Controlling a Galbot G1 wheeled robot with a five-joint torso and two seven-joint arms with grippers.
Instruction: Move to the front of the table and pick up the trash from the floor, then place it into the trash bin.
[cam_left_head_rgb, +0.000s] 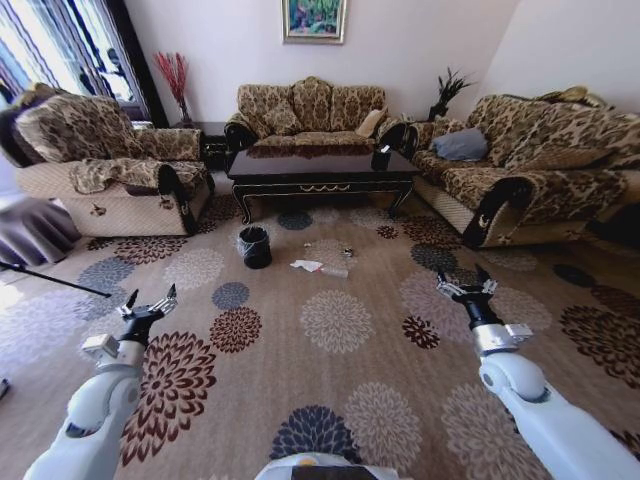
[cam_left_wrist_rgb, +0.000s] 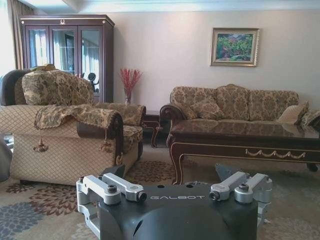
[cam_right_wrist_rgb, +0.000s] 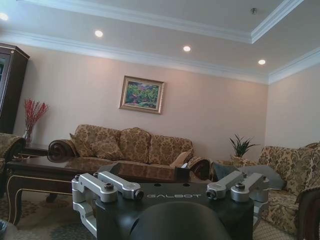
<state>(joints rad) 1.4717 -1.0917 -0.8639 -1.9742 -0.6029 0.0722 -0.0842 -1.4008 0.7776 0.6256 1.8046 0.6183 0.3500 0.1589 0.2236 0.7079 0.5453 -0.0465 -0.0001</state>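
Note:
The dark glossy table (cam_left_head_rgb: 320, 172) stands ahead between the sofas, and its carved gold-trimmed front (cam_left_wrist_rgb: 240, 145) also appears in the left wrist view. On the patterned floor (cam_left_head_rgb: 330, 330) before it lies the trash: a crumpled white paper (cam_left_head_rgb: 306, 265), a clear bottle (cam_left_head_rgb: 336, 271) and a small dark bit (cam_left_head_rgb: 347, 252). The black trash bin (cam_left_head_rgb: 254, 246) stands just left of the litter. My left gripper (cam_left_head_rgb: 150, 300) and right gripper (cam_left_head_rgb: 466, 283) hover open and empty over the carpet, well short of the trash.
A patterned sofa (cam_left_head_rgb: 310, 110) sits behind the table, an armchair (cam_left_head_rgb: 110, 170) on the left and a long sofa (cam_left_head_rgb: 530, 160) on the right. A thin dark rod (cam_left_head_rgb: 55, 281) lies on the carpet at far left. Open carpet stretches between me and the table.

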